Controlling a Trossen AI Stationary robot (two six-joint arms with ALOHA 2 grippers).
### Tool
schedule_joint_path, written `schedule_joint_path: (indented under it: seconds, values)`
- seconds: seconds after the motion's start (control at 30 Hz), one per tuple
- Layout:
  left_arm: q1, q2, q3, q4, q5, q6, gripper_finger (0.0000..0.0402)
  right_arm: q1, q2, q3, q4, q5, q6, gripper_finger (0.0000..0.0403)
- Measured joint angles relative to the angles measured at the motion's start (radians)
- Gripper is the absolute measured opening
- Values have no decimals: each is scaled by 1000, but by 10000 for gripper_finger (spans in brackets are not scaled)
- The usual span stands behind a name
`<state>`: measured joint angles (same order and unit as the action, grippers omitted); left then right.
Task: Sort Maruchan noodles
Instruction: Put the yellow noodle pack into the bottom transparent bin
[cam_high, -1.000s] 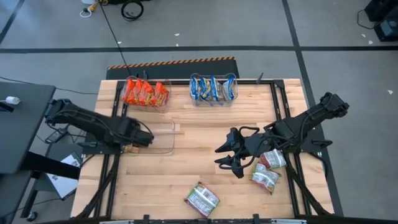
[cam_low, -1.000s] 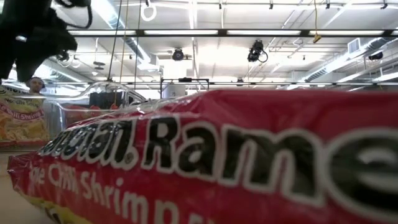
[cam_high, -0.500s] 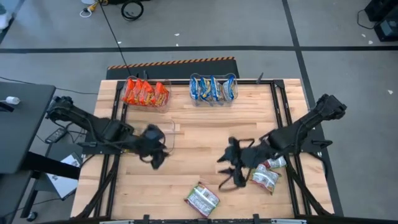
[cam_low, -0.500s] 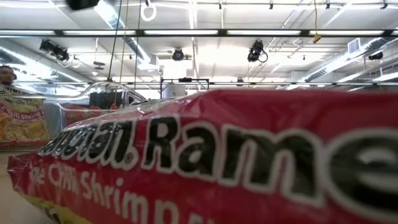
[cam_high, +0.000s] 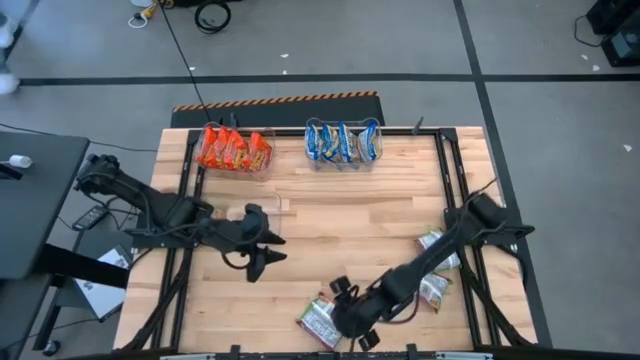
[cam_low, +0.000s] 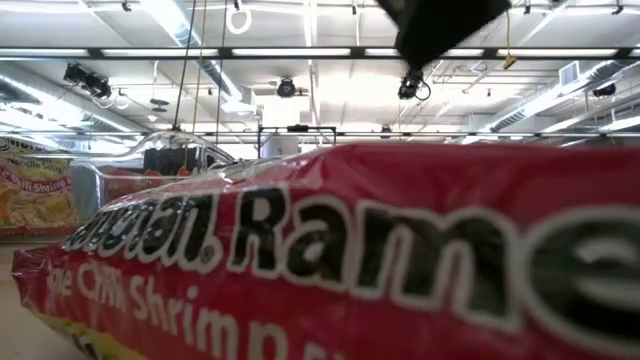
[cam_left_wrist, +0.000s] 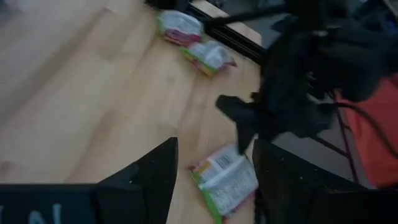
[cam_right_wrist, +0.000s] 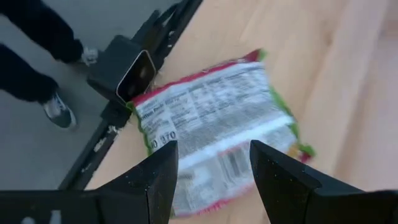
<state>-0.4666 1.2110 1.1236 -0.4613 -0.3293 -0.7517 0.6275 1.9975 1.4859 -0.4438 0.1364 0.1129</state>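
Right tool above a green-and-white packet at the bench's near edge

From above we see the right tool (cam_high: 352, 318) beside the green-and-white packet (cam_high: 322, 320); the left tool (cam_high: 262, 240) waits mid-bench (cam_high: 330, 210). In both wrist views the fingers stand wide and hold nothing.

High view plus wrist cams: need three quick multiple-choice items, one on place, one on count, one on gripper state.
1. Where is the right gripper?
A. over the blue-and-yellow packets
B. over the green-and-white crinkly plastic noodle packet at the table's front edge
C. off the table

2. How many green-and-white packets lie loose on the wooden table?
A. one
B. three
C. six

3. The right gripper's fingers are:
A. open, empty
B. shut on a packet
C. shut, empty

Key: B, it hovers above that packet; B, one in front, two at the right; A, the packet shows between the spread fingers.
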Motion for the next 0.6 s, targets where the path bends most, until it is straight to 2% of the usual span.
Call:
schedule_joint_path:
  seconds: [0.17, 0.27, 0.37, 0.5, 0.6]
  values:
    - [-37, 0, 0, 30, 67, 5, 213, 2, 107, 35, 24, 7, -46, 205]
    - [-69, 0, 0, 52, 68, 5, 213, -8, 142, 42, 49, 60, -57, 205]
    - [-101, 5, 0, 55, 68, 6, 213, -31, 145, 40, 53, 145, -58, 205]
    - [-135, 37, 0, 43, 64, 43, 213, -90, 133, 30, -11, 335, -53, 205]
    - [-149, 78, 0, 44, 59, 73, 213, -145, 101, 31, -71, 373, 15, 205]
